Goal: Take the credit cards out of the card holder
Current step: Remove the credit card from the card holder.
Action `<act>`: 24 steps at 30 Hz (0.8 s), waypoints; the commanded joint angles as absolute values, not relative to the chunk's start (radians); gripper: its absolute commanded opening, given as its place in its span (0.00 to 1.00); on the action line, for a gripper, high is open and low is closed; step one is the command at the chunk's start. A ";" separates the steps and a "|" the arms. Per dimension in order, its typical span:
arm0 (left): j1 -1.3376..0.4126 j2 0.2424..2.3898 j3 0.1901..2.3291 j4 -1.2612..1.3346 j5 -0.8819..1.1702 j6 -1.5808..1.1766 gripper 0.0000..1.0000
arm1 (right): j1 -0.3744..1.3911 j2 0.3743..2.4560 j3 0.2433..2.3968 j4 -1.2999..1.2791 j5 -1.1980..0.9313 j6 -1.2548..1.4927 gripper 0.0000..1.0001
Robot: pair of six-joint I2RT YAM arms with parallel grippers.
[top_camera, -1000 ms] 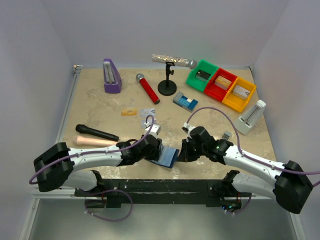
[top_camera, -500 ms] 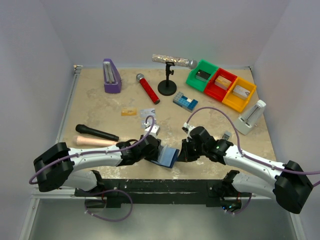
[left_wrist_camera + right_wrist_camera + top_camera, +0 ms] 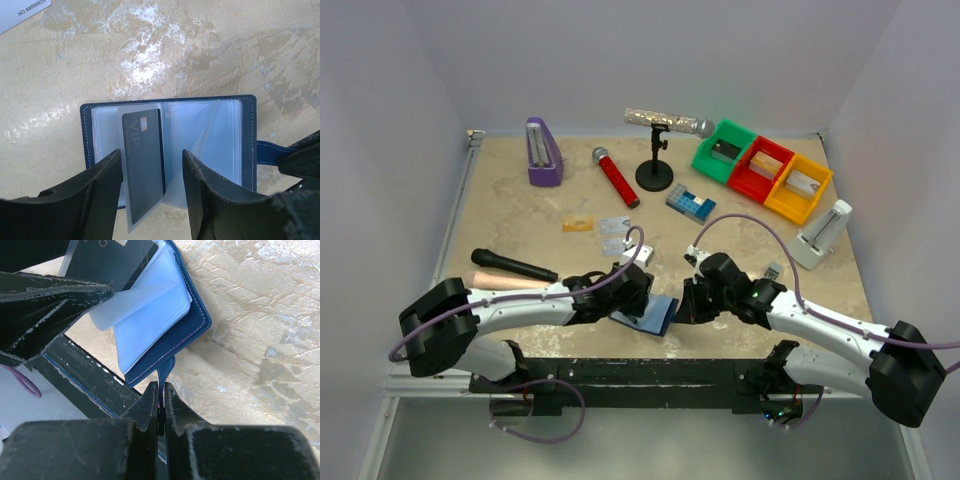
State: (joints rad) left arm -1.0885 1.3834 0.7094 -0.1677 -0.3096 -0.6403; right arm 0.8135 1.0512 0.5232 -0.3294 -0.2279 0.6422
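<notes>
The step in hand looks to be drawing out the next card. The card holder (image 3: 210, 135) lies open on the table (image 3: 520, 200) near its front edge, between the two hands. The right hand (image 3: 159, 390) is pinched tight on the closure tab (image 3: 166, 369), anchoring the holder. The left hand (image 3: 152, 167) hangs over the pockets, fingers half spread either side of a dark card (image 3: 145, 150) in a clear sleeve (image 3: 125, 210), gripping nothing. A gold card (image 3: 578, 224) and two silver cards (image 3: 614, 223) lie farther out. Next, the left hand probably must catch the card itself, not the slippery sleeve, and slide it free.
</notes>
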 commanded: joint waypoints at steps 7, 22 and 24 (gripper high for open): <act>-1.106 1.427 0.767 -0.164 -0.276 -0.594 0.54 | 0.821 1.045 0.542 -0.313 -0.235 0.629 0.00; -1.106 1.368 0.773 -0.127 -0.213 -0.586 0.54 | 0.821 1.052 0.528 -0.308 -0.225 0.632 0.00; -1.106 1.370 0.770 -0.126 -0.210 -0.589 0.54 | 0.819 1.055 0.525 -0.307 -0.225 0.634 0.00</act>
